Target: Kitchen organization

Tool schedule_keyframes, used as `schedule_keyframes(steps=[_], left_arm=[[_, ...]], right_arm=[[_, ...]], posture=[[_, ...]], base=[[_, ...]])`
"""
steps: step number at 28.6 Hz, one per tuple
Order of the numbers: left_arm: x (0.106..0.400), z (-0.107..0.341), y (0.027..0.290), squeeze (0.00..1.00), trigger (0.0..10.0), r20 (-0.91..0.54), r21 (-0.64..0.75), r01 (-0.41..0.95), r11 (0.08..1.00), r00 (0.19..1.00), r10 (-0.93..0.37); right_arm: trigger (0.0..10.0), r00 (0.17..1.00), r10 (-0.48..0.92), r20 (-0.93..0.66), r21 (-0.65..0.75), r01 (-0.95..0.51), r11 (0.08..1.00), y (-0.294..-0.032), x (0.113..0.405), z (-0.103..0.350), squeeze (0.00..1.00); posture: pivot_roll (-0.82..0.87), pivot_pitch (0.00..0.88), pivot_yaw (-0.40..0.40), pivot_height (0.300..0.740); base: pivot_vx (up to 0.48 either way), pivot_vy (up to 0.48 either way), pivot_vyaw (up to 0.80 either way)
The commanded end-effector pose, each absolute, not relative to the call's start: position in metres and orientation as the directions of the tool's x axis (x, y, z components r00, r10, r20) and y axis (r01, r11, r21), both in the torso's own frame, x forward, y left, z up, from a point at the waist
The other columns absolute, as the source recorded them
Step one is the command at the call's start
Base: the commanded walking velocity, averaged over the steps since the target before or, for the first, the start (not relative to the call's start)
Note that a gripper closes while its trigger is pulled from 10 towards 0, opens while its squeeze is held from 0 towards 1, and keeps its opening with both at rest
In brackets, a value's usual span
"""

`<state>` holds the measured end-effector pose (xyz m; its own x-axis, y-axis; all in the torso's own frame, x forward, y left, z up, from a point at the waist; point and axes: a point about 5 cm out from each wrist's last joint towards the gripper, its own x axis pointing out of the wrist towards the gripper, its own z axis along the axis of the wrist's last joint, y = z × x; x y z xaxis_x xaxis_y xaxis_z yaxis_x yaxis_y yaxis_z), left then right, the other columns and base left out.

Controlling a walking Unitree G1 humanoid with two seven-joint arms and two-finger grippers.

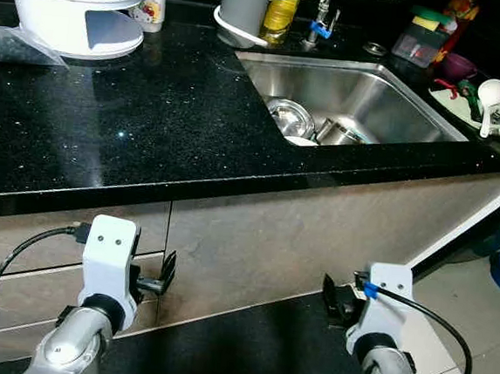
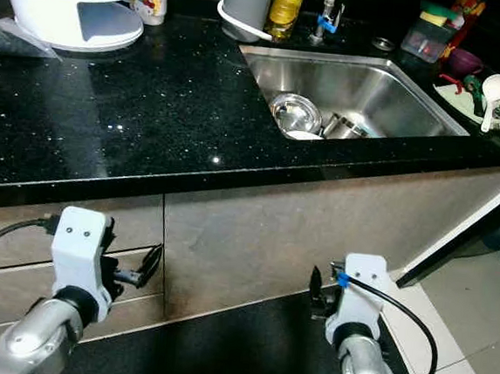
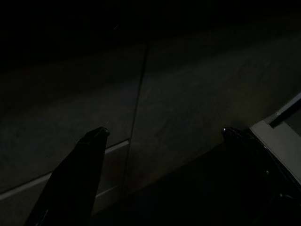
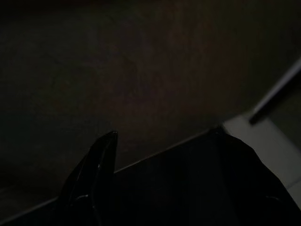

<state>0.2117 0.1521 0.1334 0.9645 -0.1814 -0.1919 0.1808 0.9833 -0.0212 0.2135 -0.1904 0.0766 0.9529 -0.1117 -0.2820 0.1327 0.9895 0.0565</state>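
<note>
the stainless steel sink (image 1: 398,99) is sunk into the black speckled countertop (image 1: 133,124) and holds a steel bowl (image 1: 291,116) with a steel pot (image 1: 338,132) beside it; a white ladle (image 1: 490,96) lies on a cloth right of the sink; a yellow bottle (image 1: 281,10) stands behind it by the tap; a white tiered container (image 1: 73,5) sits at the counter's far left beside a mug (image 1: 150,7); below the counter edge, before the grey cabinet fronts (image 1: 298,235), hang the left gripper (image 3: 162,134) and right gripper (image 4: 162,134), each with fingers spread apart, holding nothing.
</note>
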Motion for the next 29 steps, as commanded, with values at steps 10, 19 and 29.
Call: schedule_keyframes(steps=[10,19,29], left_arm=[[0.218,0.131,0.149,0.00,10.0,-0.173,-0.024,0.214,0.977,0.961,-0.215],[0.219,0.132,0.151,0.00,10.0,-0.162,-0.018,0.202,0.979,0.966,-0.202],[0.199,0.129,0.161,0.00,10.0,-0.221,-0.024,0.136,0.990,0.965,-0.138]], right_arm=[[10.0,0.939,-0.130,-0.317,0.082,0.164,0.983,-0.191,0.217,0.065,0.00],[10.0,0.941,-0.134,-0.311,0.090,0.169,0.981,-0.189,0.217,0.065,0.00],[10.0,0.960,-0.114,-0.257,0.027,0.125,0.992,-0.186,0.209,0.078,0.00]], posture=[[0.09,0.067,-0.141,0.740],[0.09,0.071,-0.135,0.740],[0.09,0.047,-0.140,0.740]], base=[[0.000,0.000,0.00],[0.000,0.000,0.00],[0.000,0.000,0.00]])
